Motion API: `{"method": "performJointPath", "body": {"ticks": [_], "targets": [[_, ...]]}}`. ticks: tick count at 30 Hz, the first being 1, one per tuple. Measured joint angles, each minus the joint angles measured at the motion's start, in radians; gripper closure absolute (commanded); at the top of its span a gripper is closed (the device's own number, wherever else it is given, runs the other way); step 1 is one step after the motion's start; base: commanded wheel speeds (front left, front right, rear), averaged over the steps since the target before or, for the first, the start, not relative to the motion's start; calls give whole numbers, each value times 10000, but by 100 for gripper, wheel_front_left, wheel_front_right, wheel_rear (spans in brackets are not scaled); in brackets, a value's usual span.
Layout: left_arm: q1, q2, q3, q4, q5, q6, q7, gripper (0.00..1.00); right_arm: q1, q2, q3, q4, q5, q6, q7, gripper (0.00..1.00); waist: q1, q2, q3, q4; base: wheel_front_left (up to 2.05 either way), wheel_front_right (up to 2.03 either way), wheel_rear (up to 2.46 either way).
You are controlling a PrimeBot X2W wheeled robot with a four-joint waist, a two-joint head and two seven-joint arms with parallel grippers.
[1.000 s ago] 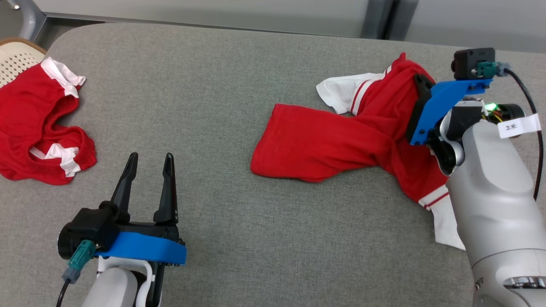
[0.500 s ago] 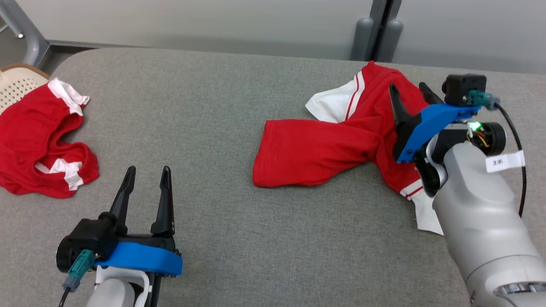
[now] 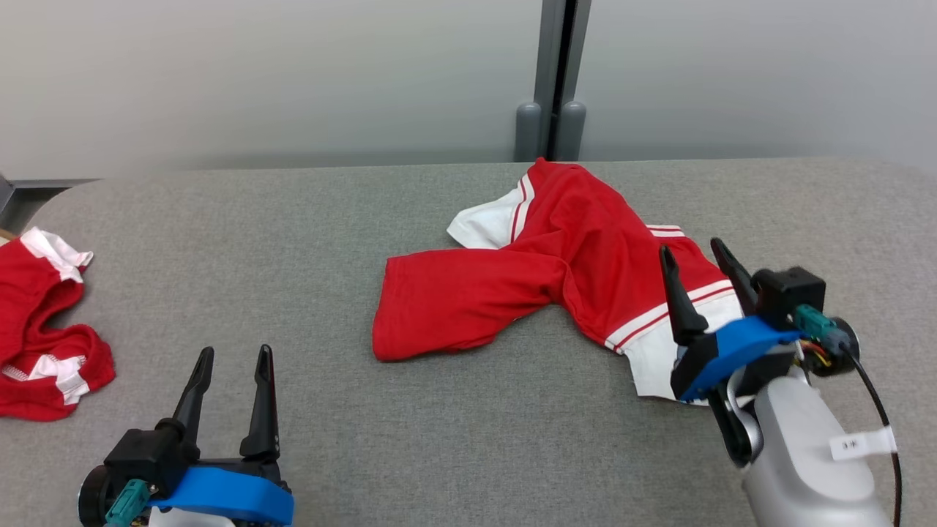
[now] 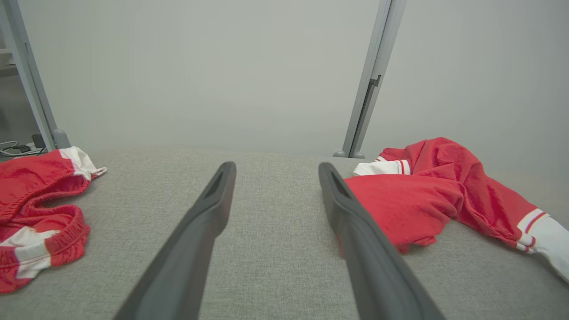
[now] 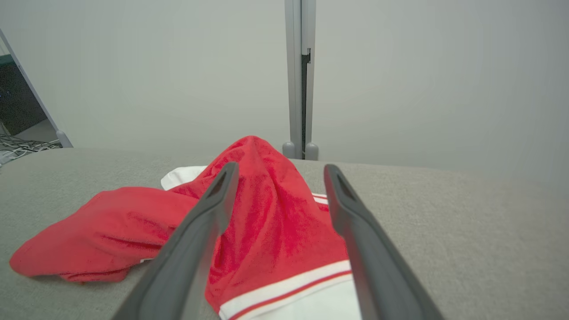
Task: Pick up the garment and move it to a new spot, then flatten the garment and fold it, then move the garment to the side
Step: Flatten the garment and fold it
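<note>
Let go of garment (image 3: 556, 285) within the last second. Was pinched and lifted by right gripper (image 3: 690, 247); now lying bunched and twisted on grey table (image 3: 293, 241), right of centre, white striped sleeve nearest the robot. Jaws spread wide, empty, poised just over that sleeve end. Left gripper (image 3: 235, 350) also open and empty, well apart at lower left, same as before. Second red garment (image 3: 44, 351) at far left, untouched. Head camera tilted up meanwhile, so whole-frame shift not cloth moving. Probably relocation done; flattening next, not yet started.
</note>
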Motion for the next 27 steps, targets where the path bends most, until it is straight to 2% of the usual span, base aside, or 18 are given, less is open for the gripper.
{"method": "performJointPath", "body": {"ticks": [8, 14, 19, 27], "targets": [[115, 10, 15, 33, -127, 31, 40, 0, 2793, 4, -445, -3198, -36, 0, 742, 0, 0, 0, -195, -383, 0, 0, 0], [117, 52, 12, 127, -205, 67, 157, 0, 4135, 17, -403, -4945, 244, 0, 1618, 0, 0, 0, -138, -637, 0, 0, 0], [-221, 10, -23, 372, -422, 21, 506, 0, 4414, 15, -313, -5875, 431, 0, 2136, 0, 0, 0, 58, -832, 0, 0, 0], [-2499, 13, -314, 1766, -589, -328, 1768, 0, 4556, 15, -159, -6598, 493, 0, 2479, 0, 1, 0, 573, -1024, 0, 0, 0]]}}
